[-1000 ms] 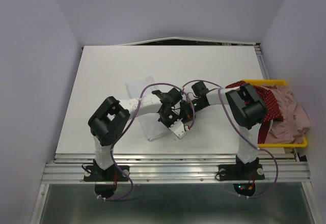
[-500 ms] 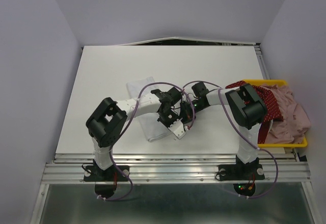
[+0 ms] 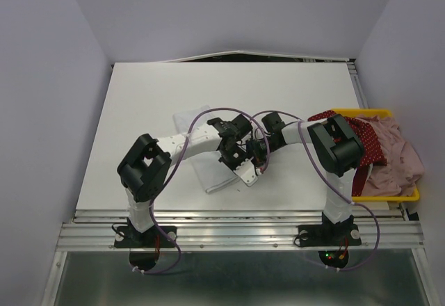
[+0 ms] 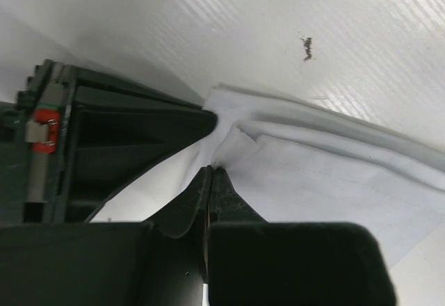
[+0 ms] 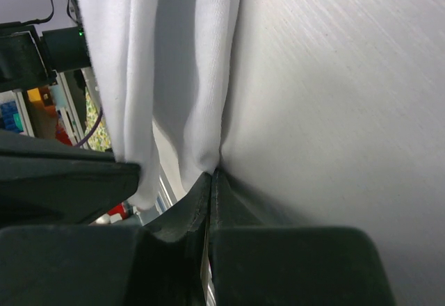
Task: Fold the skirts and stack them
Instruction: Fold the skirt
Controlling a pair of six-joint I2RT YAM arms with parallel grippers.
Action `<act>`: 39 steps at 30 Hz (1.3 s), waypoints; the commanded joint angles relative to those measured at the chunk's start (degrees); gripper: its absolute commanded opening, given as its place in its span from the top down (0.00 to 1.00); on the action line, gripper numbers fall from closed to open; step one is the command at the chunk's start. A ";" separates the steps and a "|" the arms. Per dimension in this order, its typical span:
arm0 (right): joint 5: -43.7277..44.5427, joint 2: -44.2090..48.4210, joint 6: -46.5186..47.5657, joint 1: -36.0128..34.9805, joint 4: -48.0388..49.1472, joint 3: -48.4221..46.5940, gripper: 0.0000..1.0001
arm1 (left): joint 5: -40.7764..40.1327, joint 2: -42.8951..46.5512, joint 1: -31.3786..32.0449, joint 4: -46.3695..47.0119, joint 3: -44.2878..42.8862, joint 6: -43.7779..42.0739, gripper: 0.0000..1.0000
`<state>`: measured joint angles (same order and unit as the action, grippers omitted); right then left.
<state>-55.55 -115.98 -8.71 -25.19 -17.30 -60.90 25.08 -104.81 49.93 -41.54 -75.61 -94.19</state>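
Red dotted skirt (image 3: pixel 372 149) lies crumpled beside pink skirt (image 3: pixel 401 160) in yellow tray (image 3: pixel 389 197).

The top camera hangs high above and behind the arm bases, looking down over the whole worktop (image 3: pixel 153 104) from its near edge. Each wrist camera sits just behind its own fingers and looks along them, very close in: the left gripper (image 4: pixel 211 174) and right gripper (image 5: pixel 211 175) fill the bottom of their views. All three views share the white cloth (image 3: pixel 203 172), toward the middle of the near edge.
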 commanded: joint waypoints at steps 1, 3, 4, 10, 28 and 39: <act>5.28 -1.79 1.68 -0.21 0.78 1.84 0.99 | 2.25 1.46 0.52 -1.62 -3.49 0.41 1.00; 5.19 -1.61 1.50 -0.21 0.69 1.84 0.99 | 2.08 0.84 0.52 -1.44 -3.75 0.41 1.00; 5.19 -1.53 1.59 -0.21 0.78 1.93 0.99 | 2.16 0.58 0.52 -1.35 -3.66 0.50 1.00; 5.45 -1.00 1.77 -0.21 0.60 2.19 0.99 | 1.99 -1.44 0.52 1.10 -2.17 0.85 1.00; 13.53 4.61 13.63 -0.21 -15.03 -3.51 0.74 | 0.93 17.43 -3.69 8.58 4.51 28.08 0.56; 12.57 4.02 6.71 -0.20 -14.87 -11.08 0.44 | 1.03 3.96 -30.84 14.12 -14.86 57.52 0.62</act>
<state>-43.35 -111.04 1.32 -25.12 -32.84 -69.82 26.92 -91.11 24.91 -29.02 -81.65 -50.61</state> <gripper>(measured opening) 0.525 0.385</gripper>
